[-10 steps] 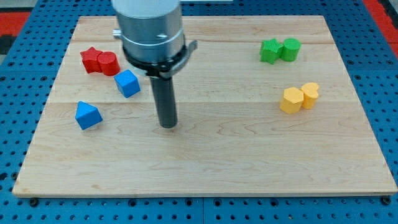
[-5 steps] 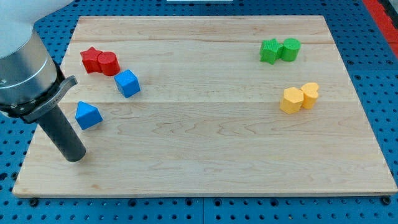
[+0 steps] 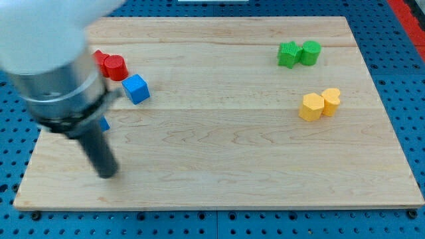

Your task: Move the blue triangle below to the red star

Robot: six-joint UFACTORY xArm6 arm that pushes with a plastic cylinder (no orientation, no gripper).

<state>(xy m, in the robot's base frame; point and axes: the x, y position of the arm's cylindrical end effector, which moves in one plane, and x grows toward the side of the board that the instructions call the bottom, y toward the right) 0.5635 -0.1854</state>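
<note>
My tip (image 3: 107, 174) rests on the board near the view's bottom left. The blue triangle (image 3: 105, 123) is almost wholly hidden behind the rod and the arm's body; only a sliver shows just right of the rod, above the tip. The red star (image 3: 99, 58) is at the view's upper left, partly hidden by the arm, with a red cylinder (image 3: 115, 67) touching its right side. A blue cube (image 3: 136, 89) lies below and right of the red cylinder.
A green star (image 3: 287, 54) and a green cylinder (image 3: 310, 52) sit together at the view's upper right. A yellow hexagon block (image 3: 310, 106) and a yellow heart-like block (image 3: 331, 101) touch at the right. The board's left edge (image 3: 30, 166) is near the tip.
My tip swept from mid-board to the bottom left, then shifted a little right and down. The arm's body now covers the blue triangle. The other blocks have not moved.
</note>
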